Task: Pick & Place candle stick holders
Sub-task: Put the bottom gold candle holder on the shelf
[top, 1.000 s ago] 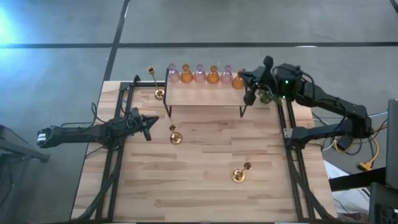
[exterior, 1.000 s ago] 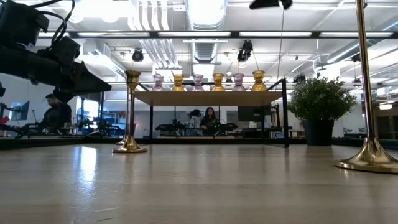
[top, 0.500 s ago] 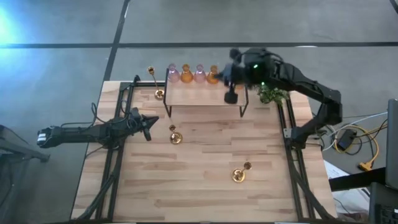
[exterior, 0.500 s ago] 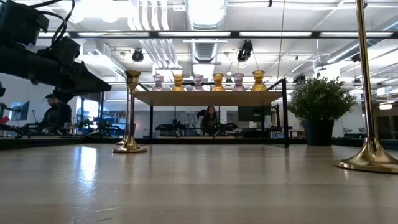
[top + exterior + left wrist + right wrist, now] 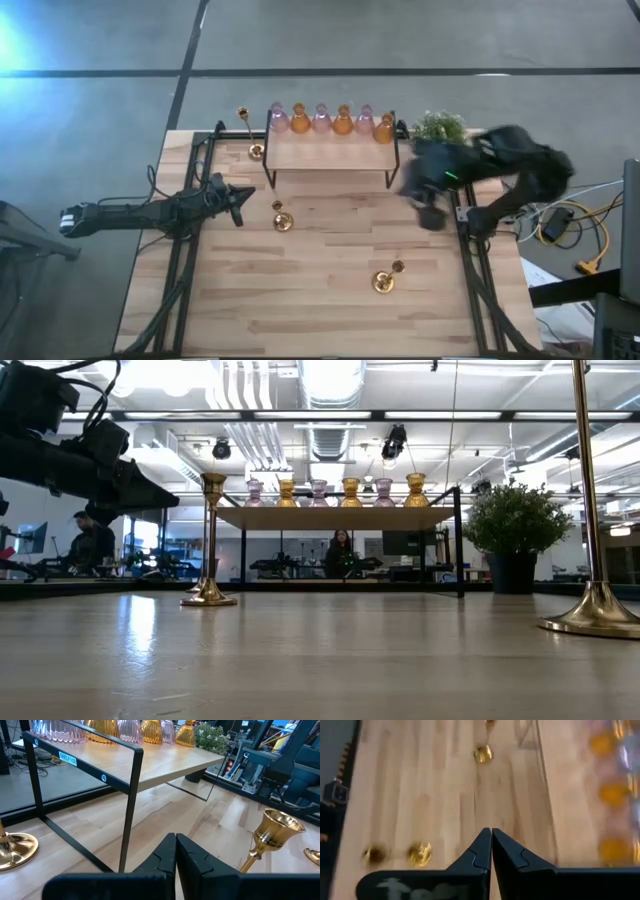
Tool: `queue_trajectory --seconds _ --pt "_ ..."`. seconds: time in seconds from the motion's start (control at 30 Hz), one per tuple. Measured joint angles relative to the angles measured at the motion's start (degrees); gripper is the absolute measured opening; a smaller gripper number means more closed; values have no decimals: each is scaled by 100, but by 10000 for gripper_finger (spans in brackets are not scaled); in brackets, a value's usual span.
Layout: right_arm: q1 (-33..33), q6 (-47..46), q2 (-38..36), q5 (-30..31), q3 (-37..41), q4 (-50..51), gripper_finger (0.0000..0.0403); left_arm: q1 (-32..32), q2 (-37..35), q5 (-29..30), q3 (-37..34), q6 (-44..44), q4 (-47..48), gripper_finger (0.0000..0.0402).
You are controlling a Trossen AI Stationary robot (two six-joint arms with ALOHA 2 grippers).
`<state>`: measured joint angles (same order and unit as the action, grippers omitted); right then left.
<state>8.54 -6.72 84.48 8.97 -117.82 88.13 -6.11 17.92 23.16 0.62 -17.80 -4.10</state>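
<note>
Six glass candle stick holders (image 5: 330, 120), pink and amber, stand in a row on a wooden shelf (image 5: 330, 152) at the table's far side. Three gold candlesticks stand on their round bases on the table: one far left (image 5: 256, 150), one left of centre (image 5: 282, 220), one near right (image 5: 384, 280). My left gripper (image 5: 238, 205) is shut and empty at the left, close to the centre-left candlestick (image 5: 272, 835). Above the right side of the table, in front of the shelf's right end, my right gripper (image 5: 431, 216) hangs shut and empty (image 5: 491, 834), pointing down.
A green potted plant (image 5: 438, 127) stands at the far right beside the shelf. The shelf's black wire legs (image 5: 131, 810) rise just ahead of my left gripper. Black frame rails (image 5: 470, 260) run along the table's left and right sides. People sit in the room beyond (image 5: 340, 552).
My right gripper has swung from the shelf's right end leftward across the shelf front, then back toward the table's right and near edges. It has kept about the same height, tipped to point more steeply down, and stayed shut. No holder has moved.
</note>
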Motion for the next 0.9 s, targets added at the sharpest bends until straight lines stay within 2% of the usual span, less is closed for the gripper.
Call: queue_trajectory --seconds 0.07,0.2,0.3,0.43,0.6,0.73,0.9 --pt "491 -998 -426 498 475 243 8 -2 9 5 0 0 3 14" --pt "1329 -2380 -1306 742 1671 -188 8 -2 31 27 0 -9 5 14" --pt "2003 -3437 -1821 748 2626 -150 8 -4 18 70 0 -13 -40 14" --pt "2810 -4371 -2230 607 3874 -471 8 -4 22 65 0 -4 -7 14" --pt "3374 -4388 -2474 902 5279 -2106 8 -4 21 46 0 -2 -7 14" --pt "3402 -4044 -2462 955 6163 -3165 8 -4 21 46 0 0 -7 14" --pt "3398 -4209 -2480 1095 6887 -4227 8 -4 21 46 0 0 -7 14"
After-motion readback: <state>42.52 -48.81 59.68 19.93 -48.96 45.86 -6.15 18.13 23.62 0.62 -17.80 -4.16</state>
